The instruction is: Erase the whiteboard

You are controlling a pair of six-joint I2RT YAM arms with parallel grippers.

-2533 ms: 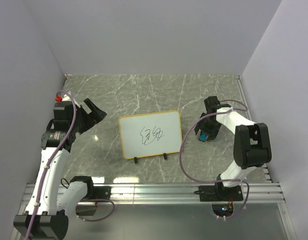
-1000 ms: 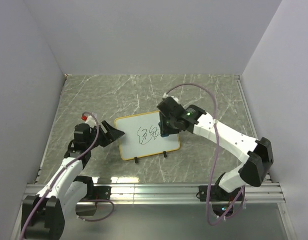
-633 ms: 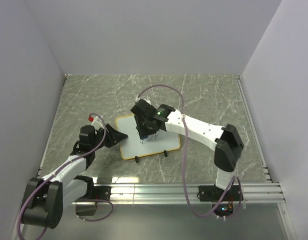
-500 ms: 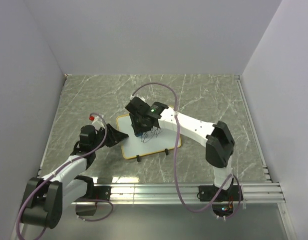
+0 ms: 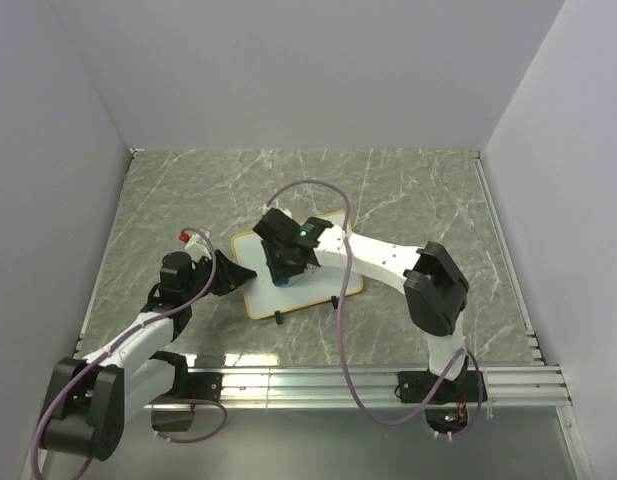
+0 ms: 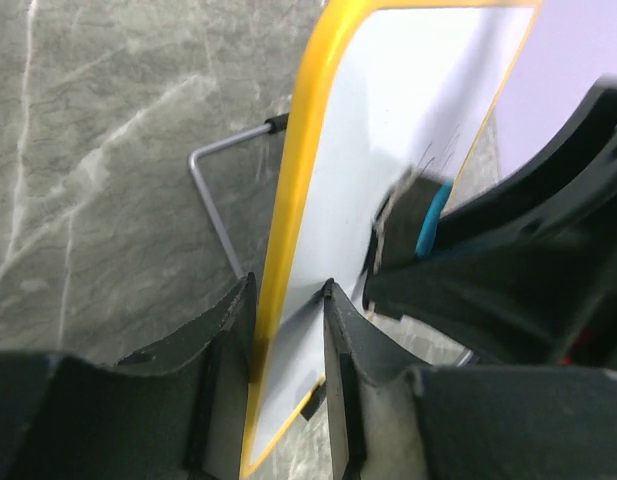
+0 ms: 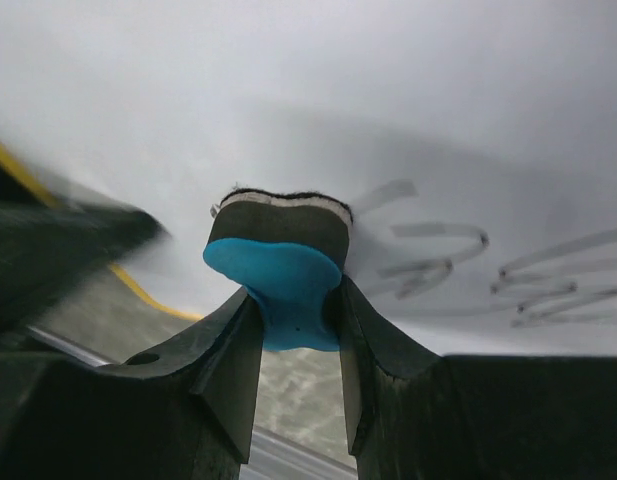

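Observation:
The whiteboard, white with a yellow rim, stands tilted at the middle of the table. My left gripper is shut on its left edge. In the left wrist view the yellow rim runs between the two fingers of that gripper. My right gripper is shut on the blue eraser and presses its dark felt against the board's left half. In the right wrist view the eraser sits between the fingers of that gripper, on the whiteboard. Blurred black scribbles lie to the eraser's right.
A wire stand props the board from behind. The grey marble table is walled at the back and on both sides. An aluminium rail runs along the near edge. The right arm reaches across the board.
The right gripper has carried the eraser from the board's right side to its left half. The left gripper has closed on the board's left edge, and the board has shifted slightly.

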